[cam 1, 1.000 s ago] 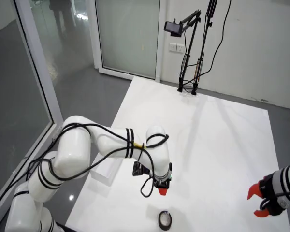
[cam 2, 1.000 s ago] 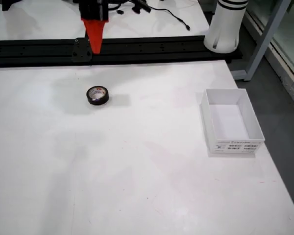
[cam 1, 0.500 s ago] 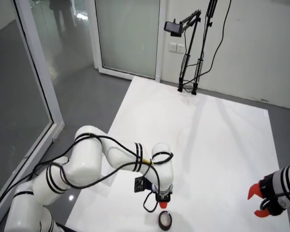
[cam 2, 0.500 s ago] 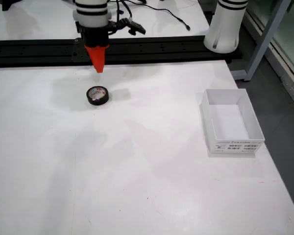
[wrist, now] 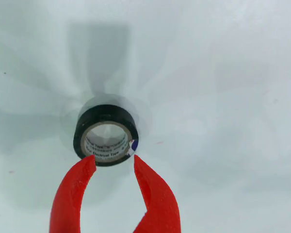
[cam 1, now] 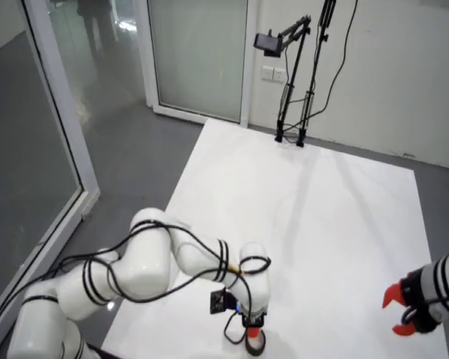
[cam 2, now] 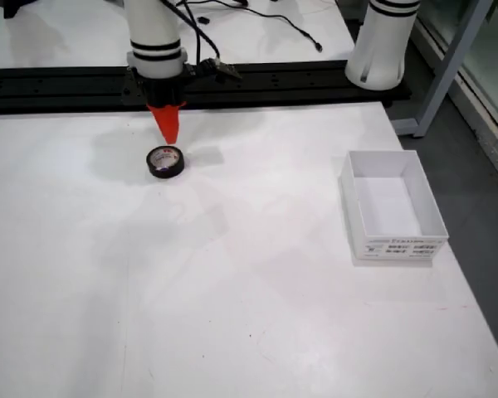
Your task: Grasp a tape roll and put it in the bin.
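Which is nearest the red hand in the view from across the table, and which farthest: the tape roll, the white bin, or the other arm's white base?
From the hand:
1. Tape roll, just below it.
2. White base, upper right.
3. White bin, right side.

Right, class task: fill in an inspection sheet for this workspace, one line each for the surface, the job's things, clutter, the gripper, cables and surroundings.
Surface: white table, bare apart from the items below.
Job's things: black tape roll lying flat with its hole up; white bin standing apart from it, nothing seen inside in the view from the table's far side.
Clutter: nothing seen.
Gripper: red gripper open, tips just short of the tape roll in the view that rides on the gripper, not yet around it.
Cables: black cables looped along the arm by the wrist.
Surroundings: glass partition, camera stand, a second arm's red gripper at the table's edge.
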Controlling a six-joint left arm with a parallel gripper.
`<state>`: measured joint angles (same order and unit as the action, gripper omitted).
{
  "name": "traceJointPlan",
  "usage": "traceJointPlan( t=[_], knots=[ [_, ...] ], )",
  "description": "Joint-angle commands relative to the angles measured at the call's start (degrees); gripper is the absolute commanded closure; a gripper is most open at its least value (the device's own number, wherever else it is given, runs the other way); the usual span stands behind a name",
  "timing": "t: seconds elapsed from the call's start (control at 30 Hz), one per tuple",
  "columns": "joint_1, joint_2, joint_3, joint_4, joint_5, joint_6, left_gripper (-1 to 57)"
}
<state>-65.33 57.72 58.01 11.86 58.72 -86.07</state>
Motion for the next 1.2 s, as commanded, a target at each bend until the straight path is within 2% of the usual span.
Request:
traceJointPlan(
  t=[0.03, 0.57, 0.97, 1.03, 1.2],
  knots=[
    [0.29, 4.86, -1.58, 1.41, -3.08, -1.38, 38.4],
    [1.26, 10.22, -7.38, 2.47, -4.40, -1.38, 38.2],
    [2.49, 10.92, -8.44, 3.96, -4.31, -1.38, 38.2],
    [2.57, 11.01, -8.44, 3.96, -4.31, -1.38, 39.6],
    [2.75, 11.01, -8.44, 3.87, -4.40, -1.38, 47.3]
  ],
)
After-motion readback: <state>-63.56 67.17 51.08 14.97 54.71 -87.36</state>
